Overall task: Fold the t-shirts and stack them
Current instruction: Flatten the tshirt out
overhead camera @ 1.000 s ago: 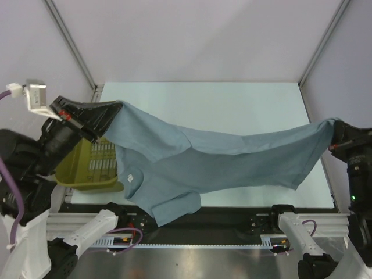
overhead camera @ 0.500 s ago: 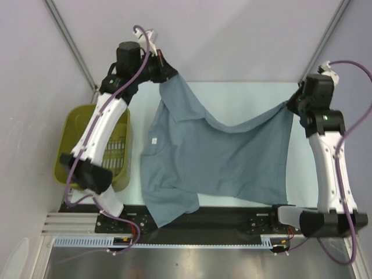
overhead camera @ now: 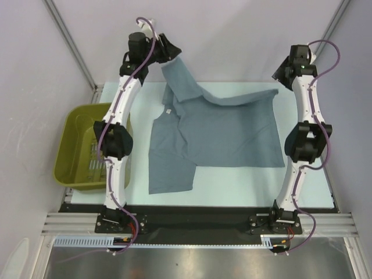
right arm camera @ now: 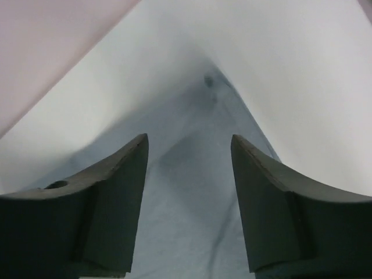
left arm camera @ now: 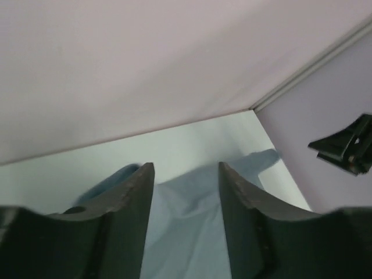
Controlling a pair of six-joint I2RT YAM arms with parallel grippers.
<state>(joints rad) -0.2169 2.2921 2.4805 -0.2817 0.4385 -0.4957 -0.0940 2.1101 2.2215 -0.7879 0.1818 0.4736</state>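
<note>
One slate blue-grey t-shirt (overhead camera: 221, 133) lies spread on the pale table, a sleeve folded over near the left and its label showing. Its far-left corner still rises toward my left gripper (overhead camera: 171, 51), which is stretched out over the far edge. In the left wrist view that gripper (left arm camera: 186, 165) stands open, with the t-shirt (left arm camera: 192, 226) loose below the gap. My right gripper (overhead camera: 278, 74) hovers at the shirt's far-right corner. In the right wrist view it (right arm camera: 189, 136) is open too, and the t-shirt (right arm camera: 192, 221) lies under it, ungripped.
An olive basket (overhead camera: 61, 157) sits on the table's left end beside the left arm. Both arms reach from the near rail to the far wall, flanking the shirt. Slanted frame posts stand at the back corners. The right arm's black gripper (left arm camera: 349, 148) shows in the left wrist view.
Both arms swung from the near sides to the far edge, dragging the stretched shirt up the table and laying it down. Both grippers, shut on its corners before, now stand open.
</note>
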